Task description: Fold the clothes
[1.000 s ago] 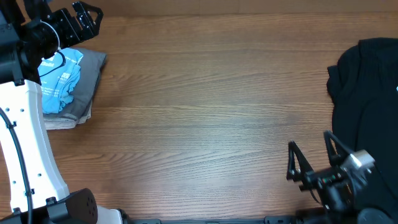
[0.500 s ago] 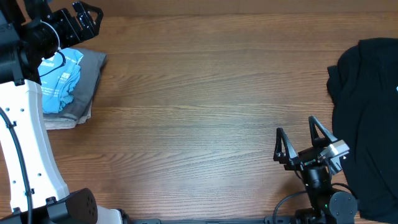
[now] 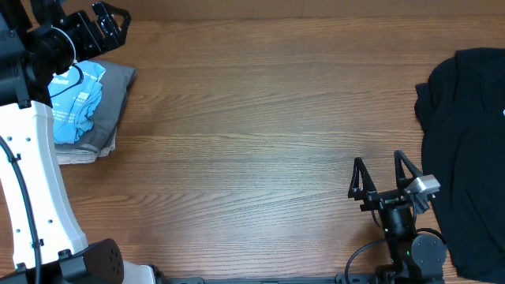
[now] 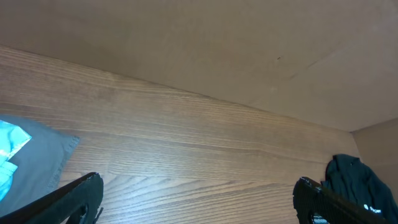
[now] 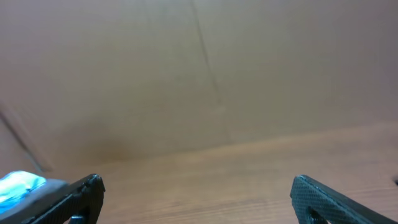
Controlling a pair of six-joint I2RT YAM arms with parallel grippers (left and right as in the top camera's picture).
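Observation:
The light blue T-shirt (image 3: 77,101) lies bunched on top of a folded grey garment (image 3: 117,96) at the far left of the table. My left gripper (image 3: 118,28) hangs open just behind this pile with nothing between its fingers. In the left wrist view the grey garment (image 4: 34,163) and a corner of the blue shirt (image 4: 9,148) show at the left, beside the open left gripper (image 4: 199,196). My right gripper (image 3: 378,163) stands open over bare wood near the front right. The right wrist view shows the open right gripper (image 5: 196,190) holding nothing, with the blue shirt (image 5: 18,183) far off.
A crumpled black garment (image 3: 467,134) covers the right end of the table, just right of my right gripper; it also shows as a black garment (image 4: 356,182) in the left wrist view. A pale folded cloth (image 3: 77,155) lies under the grey one. The left arm's white base (image 3: 35,181) stands at front left.
My right gripper has moved left and a little farther from the front edge, turning its fingers toward the table's back. The left arm and the garments have not moved.

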